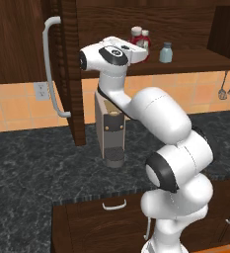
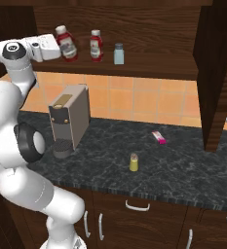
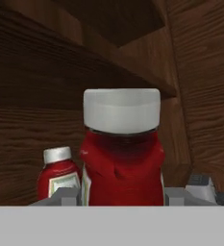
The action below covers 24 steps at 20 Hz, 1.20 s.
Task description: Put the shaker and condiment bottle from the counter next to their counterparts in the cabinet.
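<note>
The gripper (image 2: 61, 47) is clamped on the condiment bottle (image 2: 66, 44), holding it by the body with the white cap upward, inside the cabinet (image 2: 149, 29) at the left end of the inner shelf (image 2: 149, 70). The hand view shows the bottle (image 3: 122, 158) set between the two finger tips, with the like red bottle (image 3: 59, 178) standing behind and to one side. From the right base view, that counterpart bottle (image 2: 96, 45) stands upright near the middle of the shelf, with the pale blue-grey shaker (image 2: 119, 53) just beside it on its right. The held bottle appears slightly tilted; whether its base already touches the shelf cannot be determined. The upright hold suits a stable set-down, and the position next to the matching bottle fits the pairing the task requires. The yellow-green shaker (image 2: 133, 162) remains on the counter (image 2: 183, 170), toward the front edge, well apart from the coffee machine (image 2: 68, 119) at the left end and near the pink-and-white tube (image 2: 159, 137). It is judged to be the remaining item, destined for the space beside the blue-grey shaker. The cabinet door (image 1: 67, 69) with its bar handle (image 1: 51, 64) stands open, leaving access clear.
</note>
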{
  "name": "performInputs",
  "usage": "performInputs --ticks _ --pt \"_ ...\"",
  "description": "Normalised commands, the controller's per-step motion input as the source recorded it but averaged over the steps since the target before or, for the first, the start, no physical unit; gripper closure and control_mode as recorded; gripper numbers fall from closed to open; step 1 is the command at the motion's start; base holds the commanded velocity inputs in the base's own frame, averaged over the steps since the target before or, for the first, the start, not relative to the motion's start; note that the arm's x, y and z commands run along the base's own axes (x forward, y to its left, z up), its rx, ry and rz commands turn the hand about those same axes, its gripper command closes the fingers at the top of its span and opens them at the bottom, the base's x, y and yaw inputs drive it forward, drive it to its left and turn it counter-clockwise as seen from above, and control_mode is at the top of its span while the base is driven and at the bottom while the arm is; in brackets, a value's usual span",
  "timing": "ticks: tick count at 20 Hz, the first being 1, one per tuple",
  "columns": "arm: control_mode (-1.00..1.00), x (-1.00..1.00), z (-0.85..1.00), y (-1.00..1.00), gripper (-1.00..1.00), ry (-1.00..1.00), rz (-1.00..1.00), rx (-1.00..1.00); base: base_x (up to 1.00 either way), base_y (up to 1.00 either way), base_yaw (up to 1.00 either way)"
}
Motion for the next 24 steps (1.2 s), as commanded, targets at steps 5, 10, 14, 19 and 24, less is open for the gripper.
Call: performInputs --ticks 5,10,14,19,24 --pt "-1.0 0.22 -0.07 0.0 1.0 0.0 -0.05 0.0 0.0 0.0 0.0" --pt "-1.0 0.19 -0.1 0.0 1.0 0.0 -0.03 0.0 0.0 0.0 0.0" --pt "-1.0 0.21 -0.12 0.0 1.0 0.0 -0.02 0.0 0.0 0.0 0.0" --pt "-1.0 0.25 -0.08 0.0 1.0 0.0 -0.03 0.01 0.0 0.0 0.0" --pt "-1.0 0.26 -0.04 0.0 1.0 0.0 -0.02 0.01 0.0 0.0 0.0"
